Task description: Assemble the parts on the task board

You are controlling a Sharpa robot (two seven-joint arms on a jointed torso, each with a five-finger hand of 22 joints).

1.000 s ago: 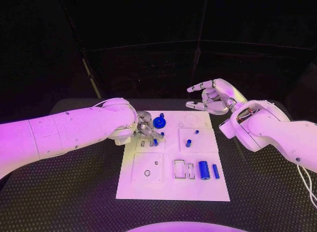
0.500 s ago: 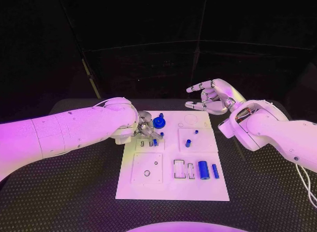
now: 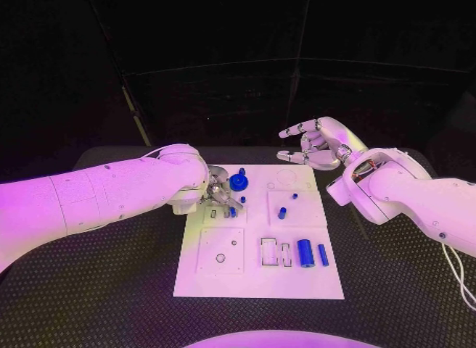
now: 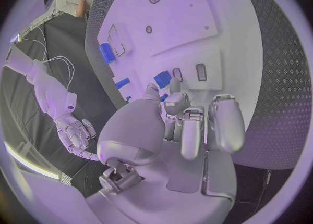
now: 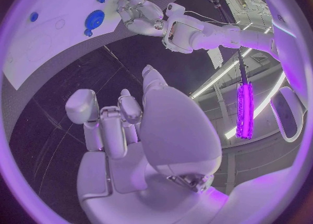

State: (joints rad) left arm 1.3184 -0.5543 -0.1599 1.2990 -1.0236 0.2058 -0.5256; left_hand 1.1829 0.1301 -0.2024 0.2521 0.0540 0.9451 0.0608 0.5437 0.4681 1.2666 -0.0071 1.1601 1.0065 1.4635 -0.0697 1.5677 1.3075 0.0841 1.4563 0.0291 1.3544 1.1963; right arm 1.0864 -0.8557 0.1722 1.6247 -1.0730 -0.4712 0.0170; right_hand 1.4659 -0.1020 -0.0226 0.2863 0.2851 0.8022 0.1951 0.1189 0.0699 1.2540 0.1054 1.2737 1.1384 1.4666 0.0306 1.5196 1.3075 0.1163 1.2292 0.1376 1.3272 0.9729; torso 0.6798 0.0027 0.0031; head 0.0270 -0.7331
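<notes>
Near edge of the task board (image 3: 259,286), about 6 o'clock from its centre: bare white margin. Next row up, left to right: a square plate with a small hole (image 3: 220,258), two empty rectangular slots (image 3: 277,254), then a thick blue cylinder (image 3: 305,254) and a thinner blue pin (image 3: 323,254) lying side by side, apart. My reading: these are staged beside the slots for later pickup.

Centre row: a small blue peg (image 3: 283,214) and a smaller blue piece (image 3: 294,196) at roughly 1 o'clock on the raised square panel.

At 10 o'clock on the board, my left hand (image 3: 215,190) is low over the small slots. In the left wrist view my left fingers (image 4: 193,130) are curled down, tips close to the slots, with a blue part (image 4: 162,79) at the tip of the thumb. Whether I grip that part or only touch it, I cannot tell; the thumb hides the contact. Judgement: I am seating a part in a slot here, wrist low so the piece goes in straight.

Just beyond that hand, at 11 o'clock, a round blue disc (image 3: 239,182) lies on the board.

Far edge, 1 o'clock: my right hand (image 3: 313,147) is raised off the board over the desk (image 3: 112,290), fingers apart and loosely bent, holding nothing. Presumably parked clear of the left arm's work.
</notes>
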